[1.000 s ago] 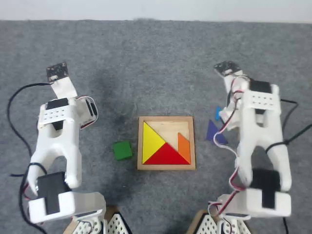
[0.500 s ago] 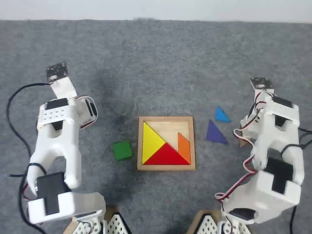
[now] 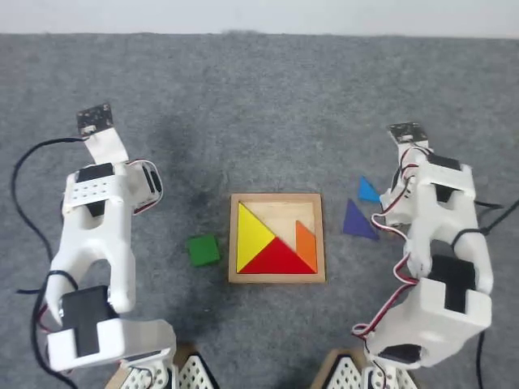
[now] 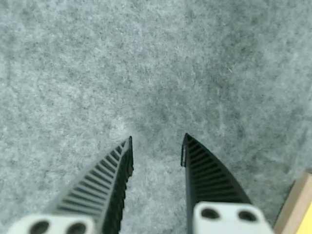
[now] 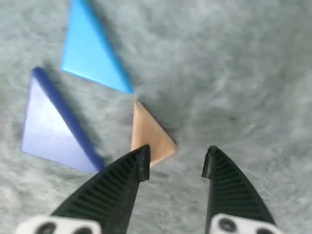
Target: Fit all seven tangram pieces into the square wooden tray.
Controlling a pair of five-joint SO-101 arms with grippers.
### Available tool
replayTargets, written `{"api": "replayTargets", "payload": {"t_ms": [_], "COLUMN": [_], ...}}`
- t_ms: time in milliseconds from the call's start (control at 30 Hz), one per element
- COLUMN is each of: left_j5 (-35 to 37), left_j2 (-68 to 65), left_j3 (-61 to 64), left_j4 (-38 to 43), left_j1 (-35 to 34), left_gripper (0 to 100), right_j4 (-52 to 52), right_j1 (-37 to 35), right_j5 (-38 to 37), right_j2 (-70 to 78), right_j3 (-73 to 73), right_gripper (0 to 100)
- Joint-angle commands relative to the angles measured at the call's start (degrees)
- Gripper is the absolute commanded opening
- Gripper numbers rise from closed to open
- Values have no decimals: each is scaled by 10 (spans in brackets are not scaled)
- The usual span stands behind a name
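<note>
The square wooden tray (image 3: 276, 197) lies at the table's middle, holding a yellow triangle (image 3: 253, 229), a red triangle (image 3: 276, 258) and an orange piece (image 3: 306, 245). A green square (image 3: 203, 250) sits left of the tray. A light blue triangle (image 3: 369, 191) (image 5: 91, 51) and a dark blue triangle (image 3: 357, 220) (image 5: 50, 127) lie to its right. A small tan triangle (image 5: 150, 135) rests just ahead of my right gripper (image 5: 175, 160), which is open. My left gripper (image 4: 157, 144) is open over bare carpet, well left of the tray, whose corner (image 4: 294, 204) shows in the left wrist view.
Grey carpet covers the whole table. The left arm (image 3: 96, 235) stands left of the green square and the right arm (image 3: 438, 235) right of the blue triangles. Cables trail beside both arms.
The right arm swung out to the right, then came back a little toward the blue triangles. The left arm and the pieces have not moved.
</note>
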State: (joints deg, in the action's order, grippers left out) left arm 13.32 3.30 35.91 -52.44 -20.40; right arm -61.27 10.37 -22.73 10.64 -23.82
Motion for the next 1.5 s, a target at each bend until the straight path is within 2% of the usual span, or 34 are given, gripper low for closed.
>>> {"api": "replayTargets", "payload": {"t_ms": [0, 267, 567, 667, 933, 1167, 1467], "left_j5": [7, 5, 4, 6, 7, 7, 7], "left_j2": [4, 4, 4, 4, 4, 4, 4], "left_j3": [-3, -3, -3, -3, 8, 15, 24], "left_j4": [11, 10, 10, 9, 11, 14, 28], "left_j1": [5, 5, 5, 5, 26, 41, 42], "left_gripper": [152, 152, 152, 152, 152, 152, 152], "right_j4": [-12, -36, -79, -75, -29, -31, -30], "right_j1": [-24, -55, -78, -91, -62, -26, -25], "right_j5": [-11, -11, 18, 18, 18, 20, 33], "right_j2": [20, 4, -129, -131, -52, -87, -104], "right_j3": [-15, -16, -30, -45, -41, -40, -32], "right_gripper": [183, 173, 173, 174, 174, 174, 174]}}
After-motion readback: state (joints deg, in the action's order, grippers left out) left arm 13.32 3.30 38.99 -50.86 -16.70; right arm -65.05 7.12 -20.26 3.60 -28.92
